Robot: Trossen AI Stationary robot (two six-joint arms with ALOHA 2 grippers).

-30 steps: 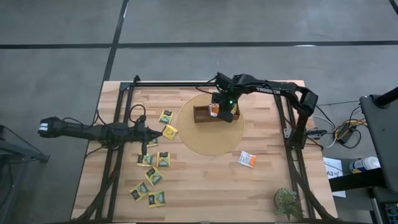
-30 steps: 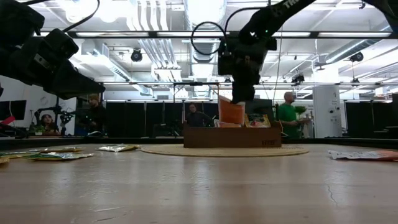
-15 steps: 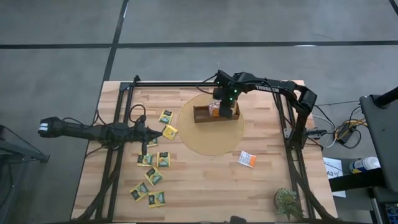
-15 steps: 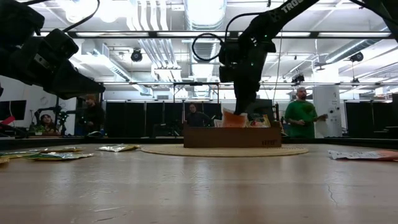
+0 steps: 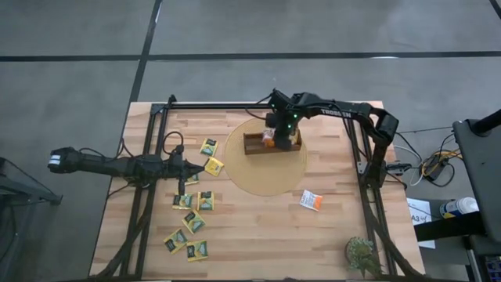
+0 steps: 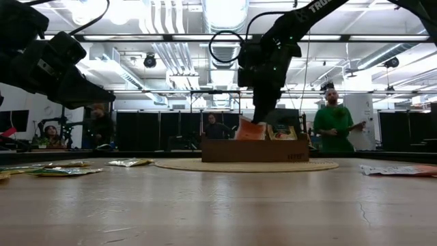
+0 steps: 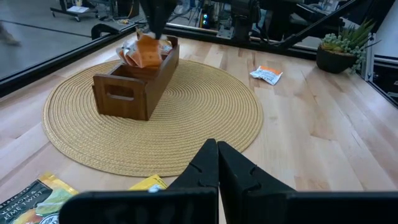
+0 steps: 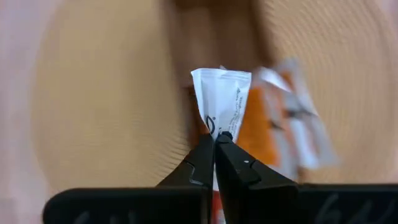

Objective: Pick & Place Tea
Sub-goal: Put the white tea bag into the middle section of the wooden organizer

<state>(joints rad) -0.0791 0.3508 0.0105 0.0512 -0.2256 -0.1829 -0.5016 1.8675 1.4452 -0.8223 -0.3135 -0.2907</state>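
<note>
My right gripper (image 5: 272, 138) hangs over the brown wooden tray (image 5: 274, 146) on the round woven mat (image 5: 266, 168), shut on a white-and-orange tea packet (image 6: 250, 130). The packet's lower part is down inside the tray, next to other packets (image 7: 144, 52). Several yellow-green tea packets (image 5: 193, 221) lie flat on the table's left half, and one orange-and-white packet (image 5: 311, 200) lies to the right of the mat. My left gripper (image 7: 217, 147) is shut and holds nothing; it hovers at the left, just beside a yellow packet (image 5: 214, 165). My right gripper pinches the packet's white end (image 8: 216, 119) between its two fingertips. The fingers come from above, slanting steeply down. The packet hangs tilted below them, its lower part behind the tray's wall (image 6: 254, 150); whether it rests on the tray's floor is hidden.
A small potted plant (image 5: 362, 254) stands at the near right corner. Dark frame rails (image 5: 149, 196) run along both sides of the table. People (image 6: 332, 126) stand in the room beyond the far edge. Bare wood lies between the mat and the near edge.
My right gripper has sunk toward the tray and tipped, still shut on the packet. The packet, which stood tall above the tray's rim, now sits lower and tilted, with only its top showing over the wall.
</note>
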